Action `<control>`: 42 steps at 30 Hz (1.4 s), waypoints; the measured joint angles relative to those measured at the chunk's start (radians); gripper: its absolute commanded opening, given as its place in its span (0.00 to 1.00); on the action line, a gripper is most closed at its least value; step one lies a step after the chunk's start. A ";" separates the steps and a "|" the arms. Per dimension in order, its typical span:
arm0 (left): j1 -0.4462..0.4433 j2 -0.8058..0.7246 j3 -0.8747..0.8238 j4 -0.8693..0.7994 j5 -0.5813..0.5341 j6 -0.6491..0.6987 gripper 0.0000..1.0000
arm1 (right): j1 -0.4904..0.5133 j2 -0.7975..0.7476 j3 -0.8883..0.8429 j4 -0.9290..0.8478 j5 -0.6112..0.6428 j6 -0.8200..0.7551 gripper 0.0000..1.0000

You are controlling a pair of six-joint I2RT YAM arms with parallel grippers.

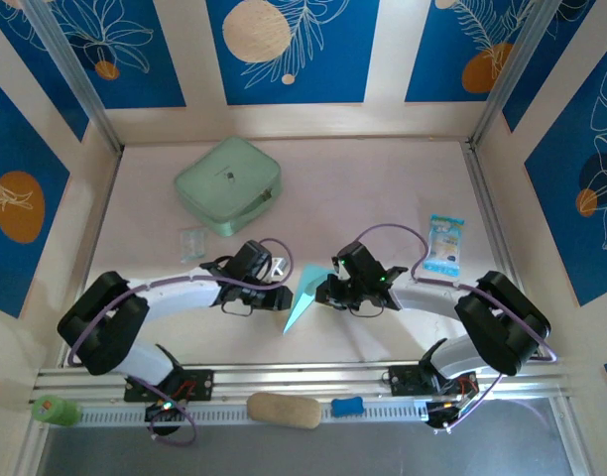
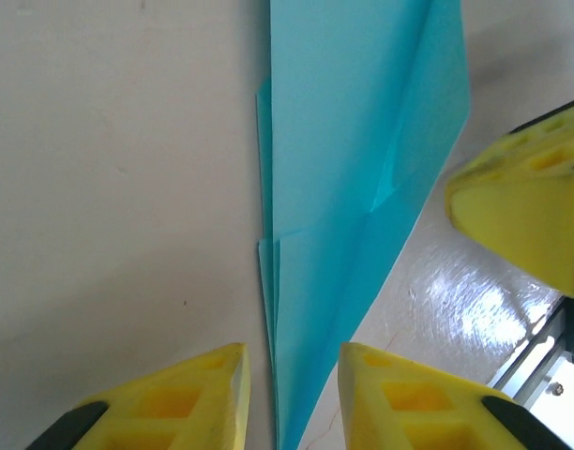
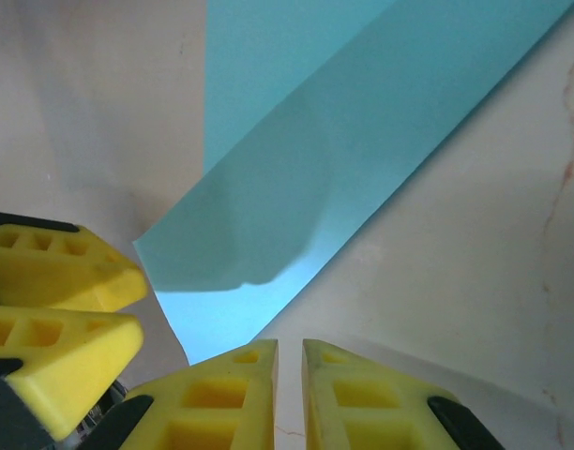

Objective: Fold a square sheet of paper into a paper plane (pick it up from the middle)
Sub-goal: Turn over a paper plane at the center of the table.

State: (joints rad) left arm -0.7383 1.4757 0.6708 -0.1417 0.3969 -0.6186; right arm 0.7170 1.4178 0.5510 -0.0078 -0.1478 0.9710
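As the table (image 1: 383,188) carried it between the two arms, the paper plane (image 1: 303,297) lay flat, within reach of both. The left gripper (image 2: 293,366) straddled its pointed end, jaws narrowly apart, probably to steady the creases. The right gripper (image 3: 289,352) sat all but closed beside the wide end, seemingly pinching nothing.

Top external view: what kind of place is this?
Likely an enclosed robot test cell: patterned blue wall panels box in a pale table, the left arm and right arm are bolted to an aluminium rail, and props like a mint-green case lie about.
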 measured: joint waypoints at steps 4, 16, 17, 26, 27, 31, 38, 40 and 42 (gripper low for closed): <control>0.016 0.016 0.013 0.004 0.023 0.003 0.31 | 0.010 0.021 0.002 -0.001 -0.006 0.007 0.14; 0.019 0.089 0.028 0.022 0.100 0.020 0.32 | 0.023 0.060 0.003 0.007 -0.017 0.018 0.14; 0.019 0.094 0.030 0.022 0.105 0.020 0.32 | 0.024 0.060 0.003 0.008 -0.017 0.018 0.14; 0.021 0.146 0.052 0.021 0.131 0.027 0.27 | 0.033 0.080 0.003 0.050 -0.043 0.024 0.12; 0.021 0.147 0.052 0.021 0.132 0.026 0.26 | 0.034 0.084 0.003 0.053 -0.045 0.025 0.12; 0.021 0.150 0.052 0.022 0.144 0.026 0.26 | 0.042 0.093 0.003 0.066 -0.051 0.026 0.12; 0.021 0.151 0.050 0.045 0.154 0.015 0.27 | 0.046 0.109 0.003 0.075 -0.062 0.029 0.12; 0.021 0.151 0.050 0.059 0.161 0.009 0.27 | 0.049 0.110 0.003 0.076 -0.062 0.029 0.12; 0.021 0.155 0.050 0.074 0.175 -0.001 0.26 | 0.050 0.112 0.003 0.076 -0.062 0.030 0.11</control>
State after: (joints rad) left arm -0.7174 1.6306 0.7204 -0.0677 0.5724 -0.6193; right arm 0.7666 1.5299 0.5545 0.0685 -0.2096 1.0008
